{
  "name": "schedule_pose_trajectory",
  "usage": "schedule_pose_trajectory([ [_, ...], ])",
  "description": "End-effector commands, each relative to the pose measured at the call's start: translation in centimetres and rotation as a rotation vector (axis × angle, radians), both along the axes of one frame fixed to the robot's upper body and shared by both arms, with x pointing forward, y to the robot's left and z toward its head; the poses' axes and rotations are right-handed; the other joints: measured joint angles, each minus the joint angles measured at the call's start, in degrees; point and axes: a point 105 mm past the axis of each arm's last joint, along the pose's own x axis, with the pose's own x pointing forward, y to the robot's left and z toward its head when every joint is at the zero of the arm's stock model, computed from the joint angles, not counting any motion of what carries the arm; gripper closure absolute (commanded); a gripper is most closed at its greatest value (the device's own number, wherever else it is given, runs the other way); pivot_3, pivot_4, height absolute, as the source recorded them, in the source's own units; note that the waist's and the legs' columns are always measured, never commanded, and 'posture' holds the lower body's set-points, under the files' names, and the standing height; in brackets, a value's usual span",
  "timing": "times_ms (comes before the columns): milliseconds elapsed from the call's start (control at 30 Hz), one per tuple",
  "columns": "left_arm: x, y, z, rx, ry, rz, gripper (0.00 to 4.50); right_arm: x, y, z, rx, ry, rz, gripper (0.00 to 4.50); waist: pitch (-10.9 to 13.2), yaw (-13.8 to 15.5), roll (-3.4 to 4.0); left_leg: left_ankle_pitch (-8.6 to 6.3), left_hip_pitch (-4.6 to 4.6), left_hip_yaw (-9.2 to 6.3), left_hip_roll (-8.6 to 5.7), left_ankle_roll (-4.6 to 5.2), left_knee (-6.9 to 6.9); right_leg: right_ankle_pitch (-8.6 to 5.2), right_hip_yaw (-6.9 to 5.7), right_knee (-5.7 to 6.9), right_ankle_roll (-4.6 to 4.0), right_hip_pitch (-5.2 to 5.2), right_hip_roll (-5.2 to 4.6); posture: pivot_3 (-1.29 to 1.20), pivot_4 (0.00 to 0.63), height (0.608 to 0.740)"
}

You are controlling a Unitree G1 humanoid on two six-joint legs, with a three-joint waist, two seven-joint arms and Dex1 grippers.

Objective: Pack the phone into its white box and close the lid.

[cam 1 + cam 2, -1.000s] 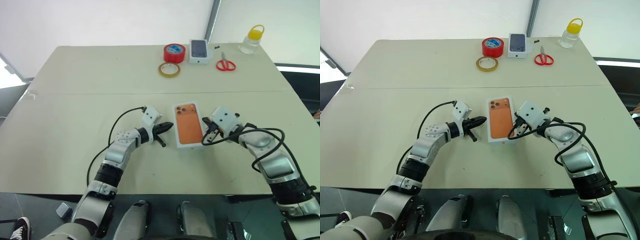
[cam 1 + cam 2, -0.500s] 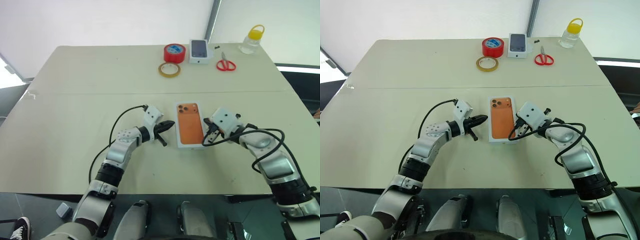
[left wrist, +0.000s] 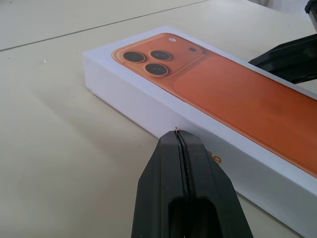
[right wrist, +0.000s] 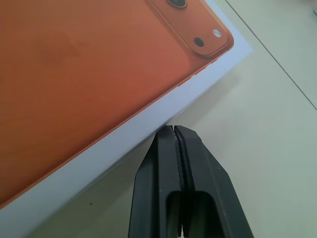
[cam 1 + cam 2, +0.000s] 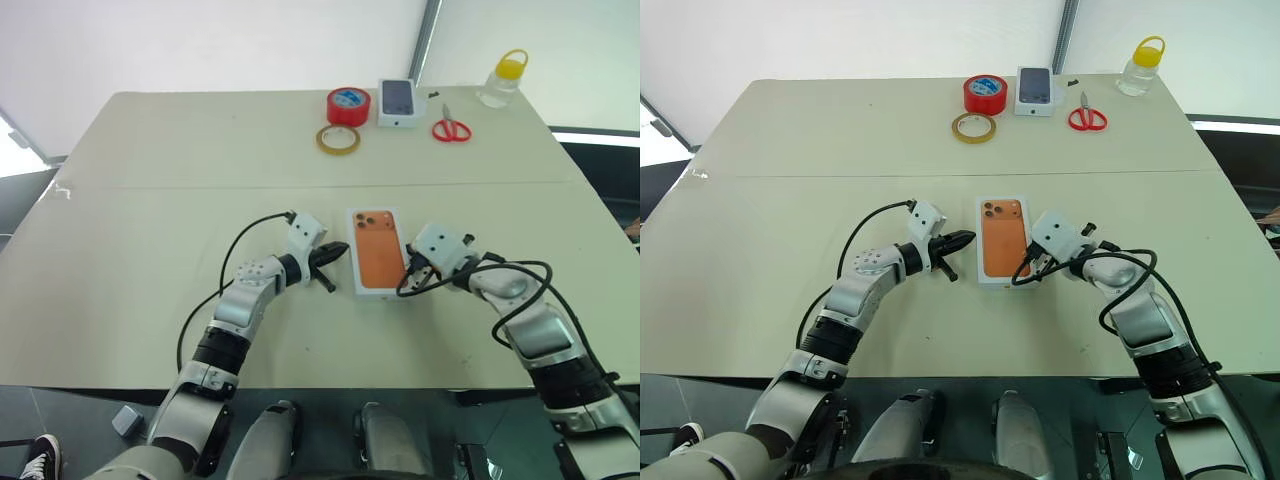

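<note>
**Box squared up between two shut grippers**

Left gripper [image 5: 343, 251]: clenched on nothing, tips just short of the long side wall of the white box [image 5: 377, 252]. No shift from a second ago.

Right gripper [image 5: 411, 272]: likewise pinched shut and empty, tips at the opposite long wall near its middle. Sunk slightly toward the table [image 5: 150, 230] since a second ago. Contact with the cardboard cannot be told for either arm.

Box itself: was skewed, upper end leaning left; now lying nearly straight. Reads as a nudge-to-align, not a lift.

Top of box: flat orange phone face with three dark lenses, white margin all round, flush with the walls. Probably the lid already seated, so the phone judged to be inside; not certain from these views.

Relative places: box at 3 o'clock of the left tips and at 9 o'clock of the right tips, flat on the table mid-field. Judged near the end: only a last press or check left.
</note>
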Motion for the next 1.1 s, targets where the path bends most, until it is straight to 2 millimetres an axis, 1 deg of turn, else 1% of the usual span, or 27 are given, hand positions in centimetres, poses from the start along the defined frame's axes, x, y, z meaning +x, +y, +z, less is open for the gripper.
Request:
schedule_pose_trajectory([
  [33,0.4,0.8,1.8,-0.034,-0.060,0.027,4.50,1.0,-0.7,2.7,0.006,-0.096,-0.023,4.46,0.00,-0.04,0.00,0.00,0.00,0.00,0.00,0.00,0.00,0.00,0.00,0.00,0.00,0.00,0.00,0.00,0.150,0.740],
  [100,1.0,1.6,2.7,-0.067,-0.067,0.060,4.50,1.5,-1.3,4.2,0.030,-0.138,-0.044,4.46,0.00,-0.09,0.00,0.00,0.00,0.00,0.00,0.00,0.00,0.00,0.00,0.01,0.00,-0.01,0.00,0.00,0.150,0.740],
  [200,2.4,2.0,5.5,-0.122,-0.126,0.104,4.50,2.2,-1.6,6.6,0.149,-0.181,-0.070,4.46,0.00,0.02,-0.01,0.00,-0.01,0.00,0.00,0.00,0.01,0.00,0.00,0.02,0.00,-0.02,0.01,0.00,0.150,0.740],
  [267,2.9,1.4,6.9,-0.152,-0.158,0.103,4.50,2.5,-1.3,7.4,0.181,-0.200,-0.062,4.46,0.01,0.08,-0.02,0.00,-0.02,0.00,0.00,-0.01,0.04,0.00,-0.01,0.02,0.00,-0.01,0.01,0.00,0.150,0.740],
  [300,3.0,0.7,7.4,-0.162,-0.164,0.086,4.50,2.6,-0.8,7.4,0.189,-0.197,-0.045,4.46,0.01,0.09,-0.02,0.00,-0.03,0.00,0.00,-0.01,0.06,0.00,-0.02,0.02,0.00,0.00,0.01,0.00,0.150,0.740],
  [367,3.2,-0.9,7.5,-0.128,-0.183,0.048,4.50,2.6,0.5,7.1,0.206,-0.177,-0.001,4.46,-0.01,0.16,-0.04,0.00,-0.03,0.00,0.00,-0.01,0.08,0.00,-0.04,-0.03,0.00,0.05,0.00,0.00,0.150,0.740],
  [433,3.7,-2.2,6.2,-0.052,-0.180,0.037,4.50,2.4,1.6,6.1,0.194,-0.152,0.033,4.46,-0.01,0.18,-0.04,0.00,-0.02,0.00,-0.02,-0.02,0.10,-0.01,-0.07,-0.05,0.02,0.09,-0.02,0.00,0.150,0.740],
  [533,4.4,-2.4,2.7,0.107,-0.133,0.057,4.50,2.0,2.0,3.1,0.107,-0.072,0.045,4.46,0.00,0.05,-0.04,0.00,-0.02,0.03,-0.05,-0.01,0.13,-0.01,-0.08,-0.02,0.03,0.08,-0.02,0.00,0.150,0.740],
  [600,3.9,-2.5,0.5,0.174,-0.085,0.024,4.50,1.3,1.9,0.9,0.008,-0.032,0.056,4.46,0.00,-0.20,-0.05,0.00,-0.02,0.04,-0.05,-0.01,0.11,-0.01,-0.07,0.01,0.03,0.04,0.00,0.00,0.150,0.740],
  [633,3.6,-2.5,-0.3,0.205,-0.086,0.008,4.50,0.9,1.9,0.2,-0.024,-0.020,0.064,4.46,-0.04,-0.20,0.00,0.00,-0.03,0.02,-0.03,-0.01,0.10,-0.01,-0.07,0.05,0.03,0.00,0.01,0.00,0.150,0.740],
  [667,3.3,-2.5,-0.7,0.218,-0.086,-0.005,4.50,0.7,1.9,-0.1,-0.034,-0.019,0.066,4.46,-0.13,-0.28,0.09,0.00,0.02,0.02,-0.02,-0.01,0.11,-0.01,-0.07,0.07,0.03,0.04,0.01,0.00,0.150,0.740],
  [700,3.1,-2.4,-0.8,0.186,-0.050,-0.009,4.50,0.7,1.8,0.1,-0.015,-0.023,0.053,4.46,-0.17,-0.27,0.05,-0.01,0.15,0.04,-0.02,-0.01,0.10,-0.01,-0.05,0.07,0.03,0.17,0.02,0.00,0.150,0.740],
  [800,2.7,-2.2,0.3,0.116,-0.046,-0.022,4.50,0.6,1.7,1.7,0.060,-0.059,0.037,4.46,-0.19,-0.26,0.02,-0.17,0.23,0.02,0.00,0.26,0.11,-0.02,-0.06,0.05,0.04,0.29,0.04,0.00,0.150,0.740],
  [833,2.4,-2.1,0.8,0.092,-0.042,-0.034,4.50,0.5,1.7,2.4,0.110,-0.063,0.029,4.46,-0.19,-0.20,0.02,-0.17,0.21,0.01,0.00,0.26,0.11,-0.02,-0.06,0.04,0.04,0.28,0.03,0.00,0.150,0.740],
  [900,1.2,-2.2,3.4,-0.017,-0.079,-0.097,4.50,-0.4,1.9,4.3,0.197,-0.091,0.062,4.46,-0.19,-0.15,0.02,-0.15,0.12,-0.01,0.00,0.22,0.13,-0.02,-0.03,0.04,0.04,0.19,0.02,0.00,0.150,0.740],
  [933,0.6,-2.1,4.3,-0.054,-0.075,-0.118,4.50,-0.8,1.9,4.8,0.243,-0.081,0.063,4.46,-0.17,-0.18,0.01,-0.10,0.06,-0.01,0.00,0.13,0.13,-0.02,-0.01,0.05,0.04,0.11,0.01,0.00,0.150,0.740],
  [967,0.1,-2.0,5.1,-0.068,-0.097,-0.128,4.50,-1.2,1.9,5.2,0.265,-0.079,0.073,4.46,-0.14,-0.19,0.01,-0.02,0.00,-0.01,0.00,0.00,0.13,-0.02,0.00,0.05,0.04,0.05,0.00,0.00,0.150,0.740],
  [1000,-0.2,-1.8,5.4,-0.073,-0.106,-0.132,4.50,-1.6,1.9,5.3,0.264,-0.076,0.089,4.46,-0.14,-0.15,0.00,-0.02,-0.07,-0.01,0.00,0.00,0.14,-0.01,0.02,0.06,0.04,-0.01,0.00,0.00,0.150,0.740],
  [1033,-0.5,-1.7,5.6,-0.069,-0.113,-0.134,4.50,-2.0,1.8,5.3,0.255,-0.074,0.099,4.46,-0.13,-0.07,0.00,-0.02,-0.07,-0.02,0.00,0.00,0.15,-0.01,0.02,0.07,0.03,-0.01,0.00,0.00,0.150,0.740],
  [1100,-1.3,-1.7,6.0,-0.083,-0.129,-0.158,4.50,-2.6,1.7,5.1,0.293,-0.042,0.102,4.46,-0.14,0.05,0.00,-0.02,-0.06,-0.02,0.00,0.01,0.17,-0.01,0.01,0.07,0.03,0.01,0.01,0.00,0.150,0.740],
])
